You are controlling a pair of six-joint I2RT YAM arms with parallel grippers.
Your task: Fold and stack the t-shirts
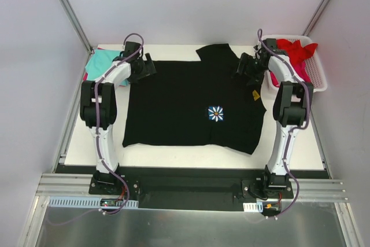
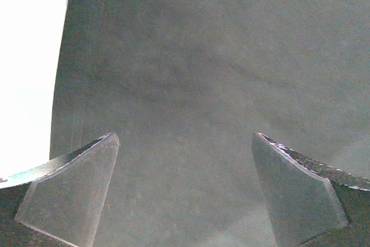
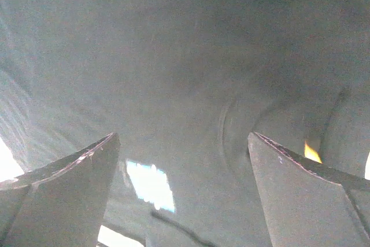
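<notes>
A large black t-shirt (image 1: 185, 99) with a small white-and-blue flower print (image 1: 216, 113) lies spread flat on the white table. My left gripper (image 1: 148, 67) is open over the shirt's far left corner; in the left wrist view black cloth (image 2: 191, 85) fills the gap between the fingers. My right gripper (image 1: 244, 67) is open over the shirt's far right part, black cloth (image 3: 173, 56) under it. A teal shirt (image 1: 103, 61) with pink beneath lies at the far left. Red shirts (image 1: 298, 50) lie in the basket.
A white slotted plastic basket (image 1: 318, 76) stands at the table's far right edge, beside the right arm. A small yellow tag (image 1: 255, 94) shows on the black shirt's right side. White walls and metal frame posts surround the table (image 1: 185, 157).
</notes>
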